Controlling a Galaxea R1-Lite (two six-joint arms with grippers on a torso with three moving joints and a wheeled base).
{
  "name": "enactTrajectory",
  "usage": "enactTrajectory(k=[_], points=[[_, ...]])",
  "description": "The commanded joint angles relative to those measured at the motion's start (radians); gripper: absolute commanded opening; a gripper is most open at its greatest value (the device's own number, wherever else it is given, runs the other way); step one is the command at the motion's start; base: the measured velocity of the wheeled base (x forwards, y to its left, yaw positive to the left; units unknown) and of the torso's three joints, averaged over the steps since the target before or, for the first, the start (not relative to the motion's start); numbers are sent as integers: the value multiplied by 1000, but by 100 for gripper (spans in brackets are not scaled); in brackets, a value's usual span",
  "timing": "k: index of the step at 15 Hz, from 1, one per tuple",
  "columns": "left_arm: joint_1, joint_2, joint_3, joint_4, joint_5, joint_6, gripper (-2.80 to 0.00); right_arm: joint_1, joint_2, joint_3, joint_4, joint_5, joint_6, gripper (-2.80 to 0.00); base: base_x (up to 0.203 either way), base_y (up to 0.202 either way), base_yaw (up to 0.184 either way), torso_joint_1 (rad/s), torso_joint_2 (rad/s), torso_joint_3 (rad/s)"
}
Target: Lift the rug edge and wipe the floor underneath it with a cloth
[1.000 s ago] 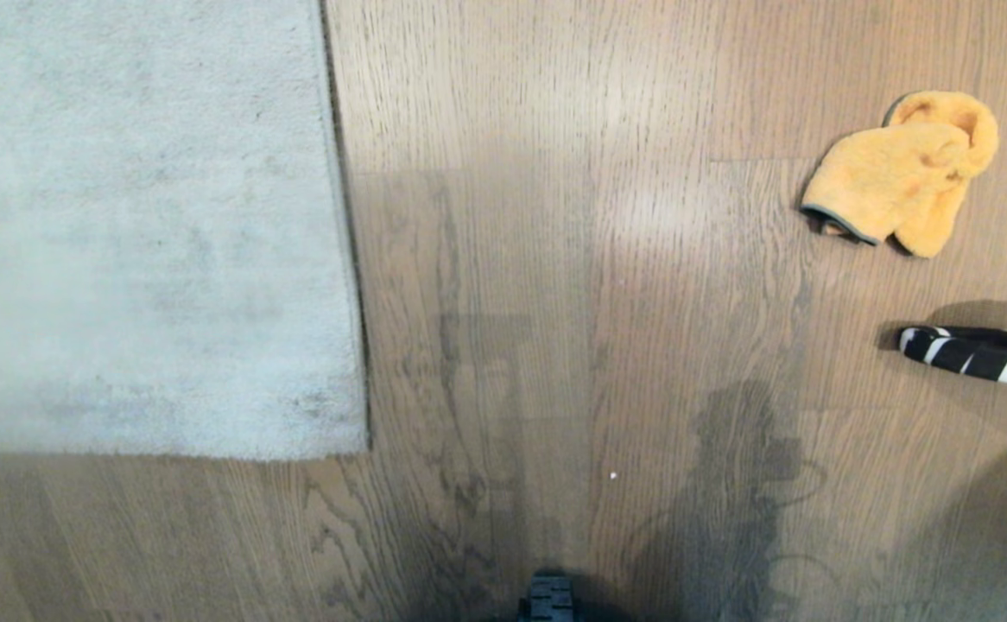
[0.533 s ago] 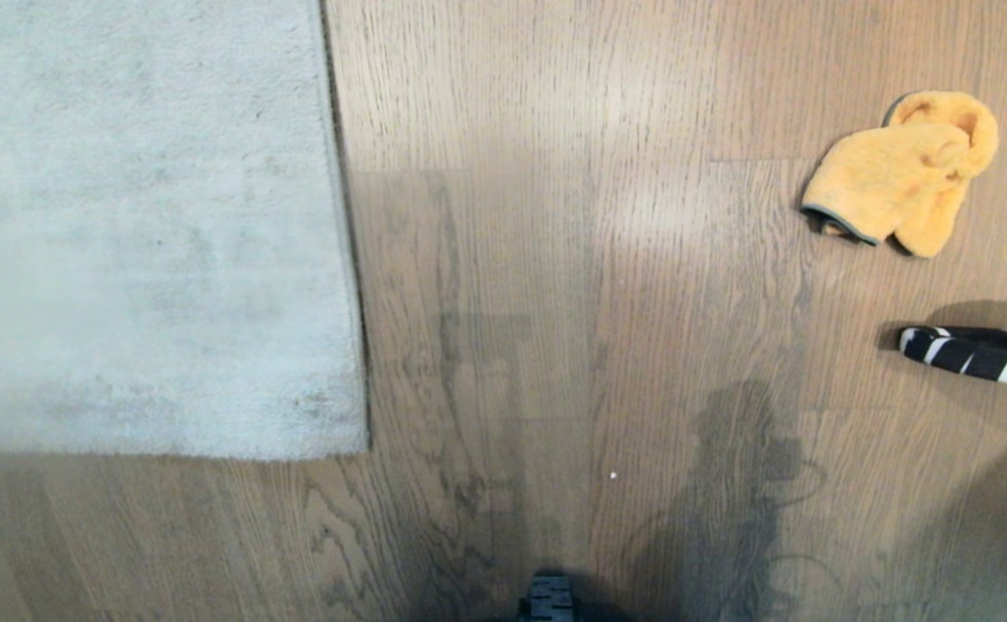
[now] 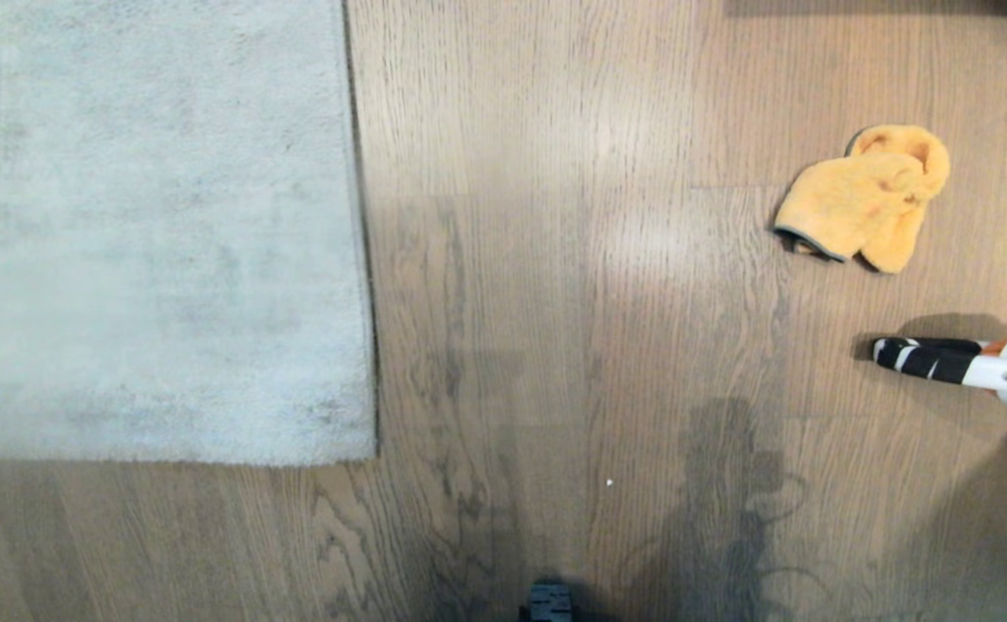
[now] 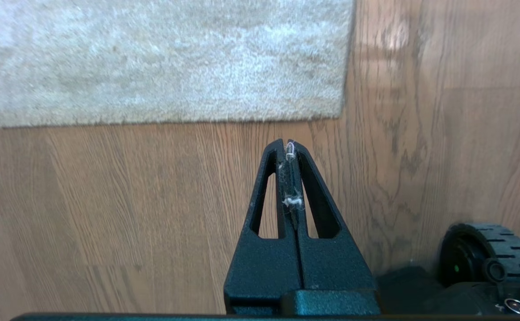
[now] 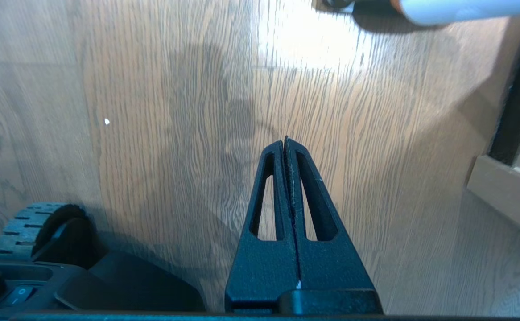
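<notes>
A large pale grey short-pile rug (image 3: 149,225) lies flat on brown oak-look wood plank floor (image 3: 538,259), filling the left of the head view; its straight rug edge (image 3: 364,242) runs down to a square corner (image 3: 372,453) nearer the robot. Well apart from it, far to the right, a small soft orange-yellow microfibre cloth (image 3: 862,199) with thin dark edge trim lies crumpled on the planks. Just nearer the robot than the cloth, a black-and-white striped object on a white tube (image 3: 953,363) reaches in from the right edge. No writing can be read anywhere. In the left wrist view the black left gripper (image 4: 289,145) hangs above bare floor near the rug's corner, its jaws pressed together with wisps of pale lint caught between them. In the right wrist view the black right gripper (image 5: 285,141) hangs over bare planks, jaws together, holding nothing. A ridged black wheel (image 4: 487,254) of the base shows beside each.
</notes>
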Motion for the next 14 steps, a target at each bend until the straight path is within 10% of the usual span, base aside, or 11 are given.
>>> enactTrajectory(k=[1, 14], points=[[0, 0, 0, 0, 2, 0, -280, 0, 3, 0, 0, 1, -1, -280, 0, 0, 0, 3, 6, 203], [0, 0, 0, 0, 7, 2, -280, 0, 3, 0, 0, 1, -1, -280, 0, 0, 0, 3, 3, 202]])
